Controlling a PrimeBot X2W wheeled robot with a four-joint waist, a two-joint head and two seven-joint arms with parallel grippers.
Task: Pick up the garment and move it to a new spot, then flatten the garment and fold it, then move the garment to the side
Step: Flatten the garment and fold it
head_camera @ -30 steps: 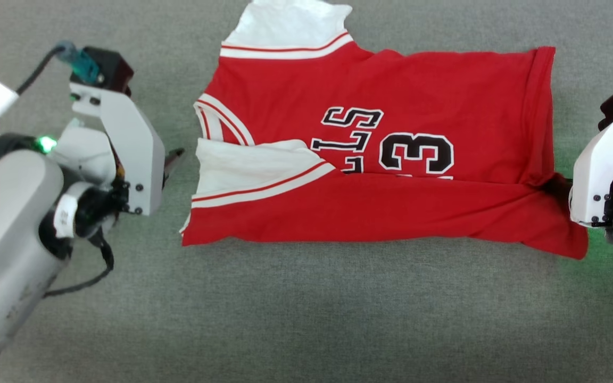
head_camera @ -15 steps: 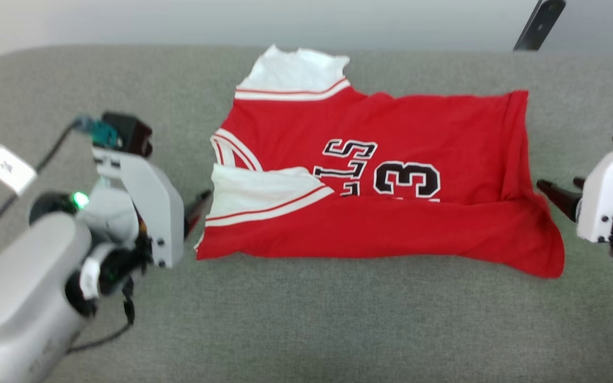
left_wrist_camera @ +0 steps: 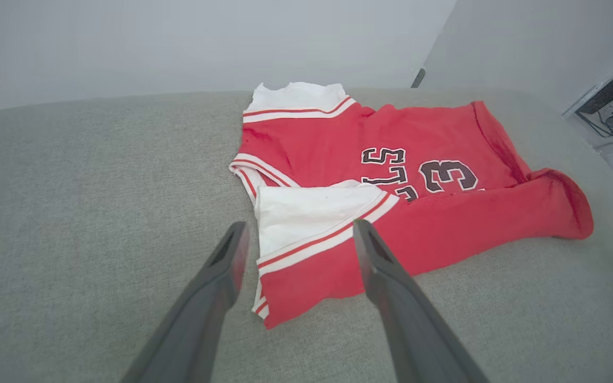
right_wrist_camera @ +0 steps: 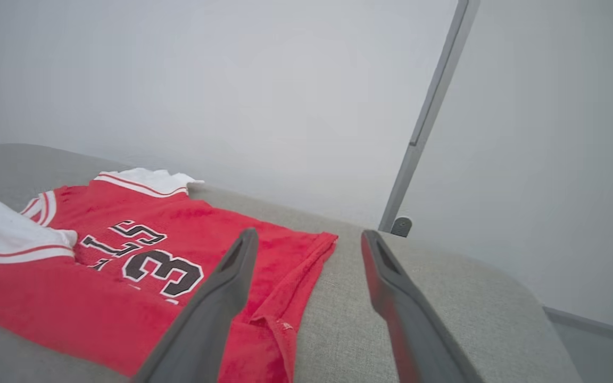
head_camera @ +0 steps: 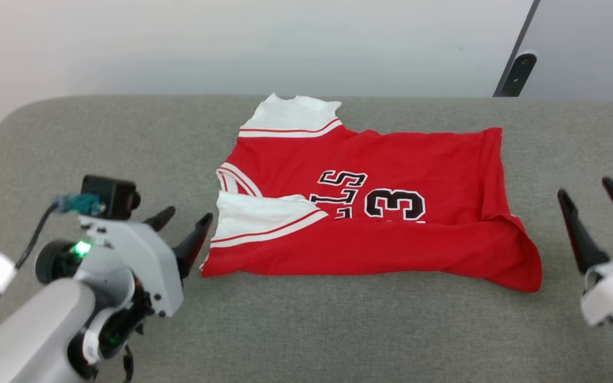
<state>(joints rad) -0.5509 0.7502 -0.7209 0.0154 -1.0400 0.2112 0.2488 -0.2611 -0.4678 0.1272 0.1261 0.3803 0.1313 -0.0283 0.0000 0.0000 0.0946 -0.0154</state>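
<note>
Red short-sleeved sports jersey (head_camera: 370,213) with white sleeves, red-and-white striped trim and black-and-white lettering: spread on grey woven padded surface (head_camera: 306,330), about midway across its width and toward its far edge. Oriented with neck end toward robot's left and hem toward robot's right. Folded lengthwise along near side, near long edge turned up over front, covering lower part of lettering and of number 3.

Near white sleeve: laid on top of red body, beside neckline. Far white sleeve: projecting past far edge of body toward pale wall (head_camera: 232,48). Near hem corner: loose and bulged, not lying flat.

Left gripper (head_camera: 189,214): two long dark fingers spread apart, nothing clamped. Positioned just beside neck-end near corner of jersey. In left wrist view, raised above surface, with that corner and near sleeve visible between fingers. Contact with cloth: none apparent.

Right gripper (head_camera: 584,187): fingers likewise spread apart, nothing clamped. Positioned off hem end of jersey, separated from cloth by strip of bare surface in head view. In right wrist view, raised and pointing across hem toward wall and dark slanted bar (head_camera: 514,69) behind surface.
</note>
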